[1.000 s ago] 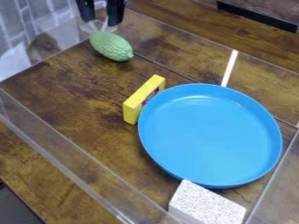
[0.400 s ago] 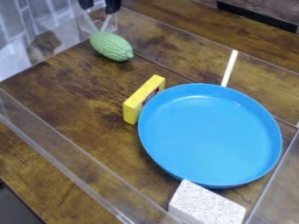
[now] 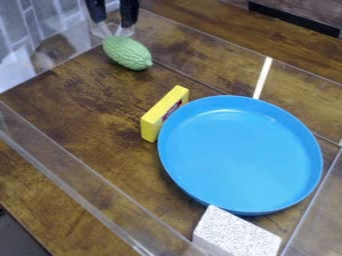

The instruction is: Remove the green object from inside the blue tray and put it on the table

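**Green thing sits on the wood, gripper open right above it**

Quick count of what's on the table (image 3: 80, 130): one green object (image 3: 127, 52), one blue tray (image 3: 287, 190), one yellow block (image 3: 164, 112), one speckled grey-white sponge block (image 3: 235, 234). One gripper (image 3: 112, 22), poking in at the very top left of the frame.

The green object is in the upper left of the frame, lying on the bare wood and well apart from the blue tray, which fills the lower right. It's not in the tray at all. The yellow block lies between them, one end just touching or nearly touching the tray rim; can't tell which.

Relative to the gripper: the green object is directly below it in the picture, a bit toward the right. The two dark fingers stand spread apart with a clear gap between them, so the gripper is released and holding nothing. The fingertips end right at the object's upper end; whether they're touching it I can't say from this angle.

Orientation: it's an oval, long axis running diagonally from upper left to lower right, lying flat. The upper-left end looks a touch narrower and sits closest to the fingers.
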